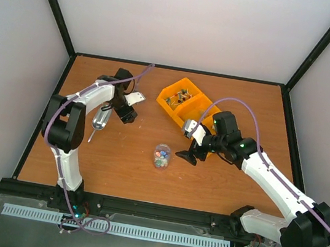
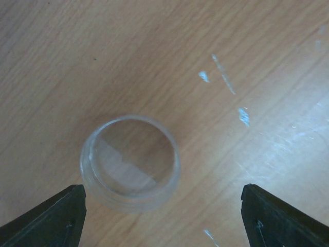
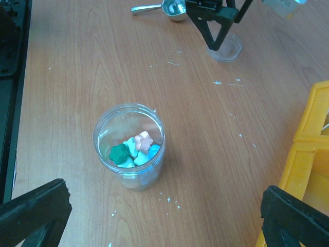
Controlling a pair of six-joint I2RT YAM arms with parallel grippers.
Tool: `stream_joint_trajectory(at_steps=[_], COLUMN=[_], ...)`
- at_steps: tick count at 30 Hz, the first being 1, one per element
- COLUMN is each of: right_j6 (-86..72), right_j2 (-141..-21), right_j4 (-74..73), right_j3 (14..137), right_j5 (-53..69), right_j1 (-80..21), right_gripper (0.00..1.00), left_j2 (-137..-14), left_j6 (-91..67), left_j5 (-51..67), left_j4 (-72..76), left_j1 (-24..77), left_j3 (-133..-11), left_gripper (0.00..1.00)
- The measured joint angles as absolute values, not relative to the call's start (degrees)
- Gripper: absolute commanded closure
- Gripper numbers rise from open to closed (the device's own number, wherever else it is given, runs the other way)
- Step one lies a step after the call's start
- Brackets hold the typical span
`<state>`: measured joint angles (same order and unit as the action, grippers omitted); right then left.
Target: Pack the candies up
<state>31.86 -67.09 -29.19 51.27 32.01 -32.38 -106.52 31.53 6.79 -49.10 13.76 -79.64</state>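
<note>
At the centre of the table (image 1: 114, 172), the clear jar (image 1: 161, 155) stands upright with its mouth open. The candies (image 3: 134, 152) sit right there in its bottom: a small cluster of green, teal, pink and blue pieces, seen at a slant from the right wrist.

Over at the jar's 3 o'clock, the right gripper (image 1: 188, 156) hovers just beside it. Its jaws are spread wide and there is nothing in them; in its own camera the jar (image 3: 128, 146) stands ahead between the two dark fingers (image 3: 36, 211), touching neither.

At the jar's 10 o'clock in the overhead view, the left gripper (image 1: 126, 113) hangs low over the wood. In its wrist camera the fingers (image 2: 51, 221) stand well apart, and a round clear lid (image 2: 129, 163) lies flat on the table between them. The lid sits close to the left-hand finger and well clear of the other, and I can't call that a grip: the jaws are open and empty.

A metal spoon (image 1: 99, 120) lies at the left gripper's 8 o'clock.

At the jar's 1 o'clock sits the yellow bin (image 1: 186, 108), two compartments, with small bits (image 1: 184, 94) in the far one.
</note>
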Motion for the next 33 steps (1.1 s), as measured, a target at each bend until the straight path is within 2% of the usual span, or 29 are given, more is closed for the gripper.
stream_joint_trajectory(at_steps=[10, 18, 26, 30, 33], right_j6=[32.1, 33.0, 37.3, 42.4, 46.4], right_j2=[-65.6, -65.6, -65.6, -65.9, -66.0], right_j4=[-29.6, -30.3, -34.1, -37.2, -39.3], right_j3=[51.3, 51.3, 54.2, 58.6, 61.3], right_j5=[32.9, 33.7, 33.3, 31.3, 29.5], right_j1=[-32.2, -32.2, -32.2, -32.2, -32.2], right_gripper=[0.0, 0.0, 0.02, 0.04, 0.05], left_j2=[-110.4, -116.8, -119.4, -119.8, -119.8], left_j6=[32.5, 33.4, 34.3, 34.8, 34.7], left_j5=[1.7, -1.3, -2.8, -2.5, -1.2], left_j4=[-47.5, -46.6, -46.3, -46.6, -47.9], left_j1=[13.3, 12.8, 12.8, 12.8, 12.8], left_j3=[-82.1, -85.8, -87.3, -87.7, -87.8], left_gripper=[0.46, 0.61, 0.83, 0.98, 0.99])
